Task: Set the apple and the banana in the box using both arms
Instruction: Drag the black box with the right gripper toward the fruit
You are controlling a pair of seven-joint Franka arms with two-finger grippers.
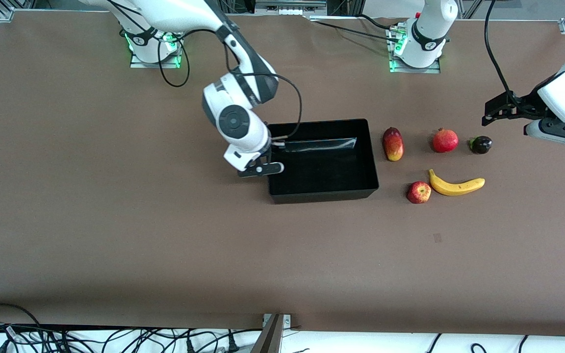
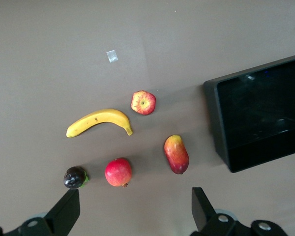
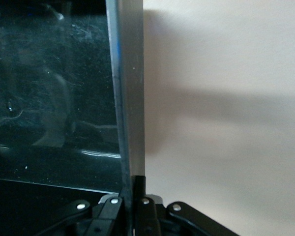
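Note:
The small red apple [image 1: 418,192] [image 2: 143,102] lies on the brown table beside the curved yellow banana [image 1: 455,185] [image 2: 99,121], which is toward the left arm's end. The black open-top box [image 1: 321,196] [image 2: 216,123] stands mid-table with nothing in it. My right gripper [image 1: 263,169] [image 3: 132,184] is shut on the box's end wall [image 3: 128,98] at the right arm's end. My left gripper [image 1: 496,115] [image 2: 133,209] hangs open and holds nothing, up over the table by the dark fruit, clear of the apple and banana.
A red-yellow mango [image 1: 393,143] [image 2: 176,154], a red pomegranate [image 1: 445,140] [image 2: 118,172] and a small dark fruit [image 1: 480,144] [image 2: 75,177] lie in a row farther from the front camera than the apple and banana. A small pale square [image 1: 437,238] marks the table.

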